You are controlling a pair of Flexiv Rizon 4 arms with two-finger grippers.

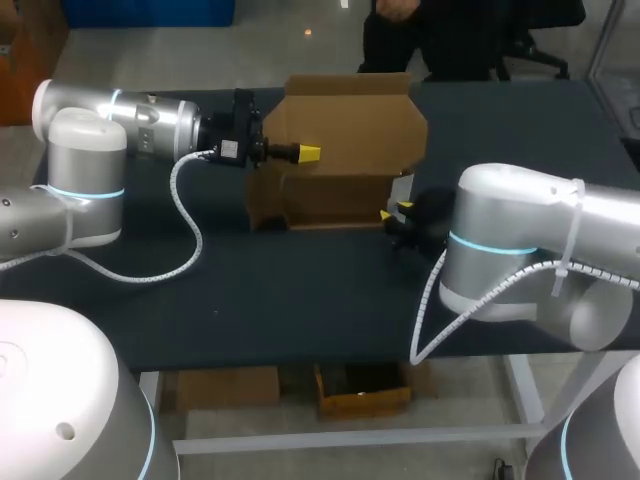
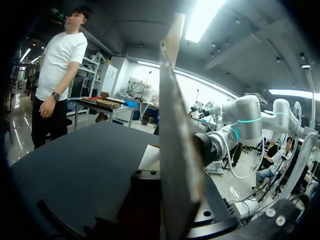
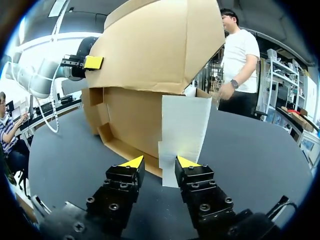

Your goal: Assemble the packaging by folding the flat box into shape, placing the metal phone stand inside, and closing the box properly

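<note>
Box (image 1: 345, 150): plain brown cardbd, inner faces a shade darker in shadow. White sheet (image 3: 182, 132) at the box's end nearest R gripper (image 3: 159, 162): plain white. Table (image 1: 300, 300) under box: matte black, uniform. L gripper (image 1: 308, 153) at box lid: black body, bright yellow tip. R gripper: black w/ yellow tips. L arm (image 1: 90, 170) & R arm (image 1: 530, 240), either side of box: silver-white shells, thin cyan ring each. Cables (image 1: 185, 215) on both arms: white, spiral-wrapped.
</note>
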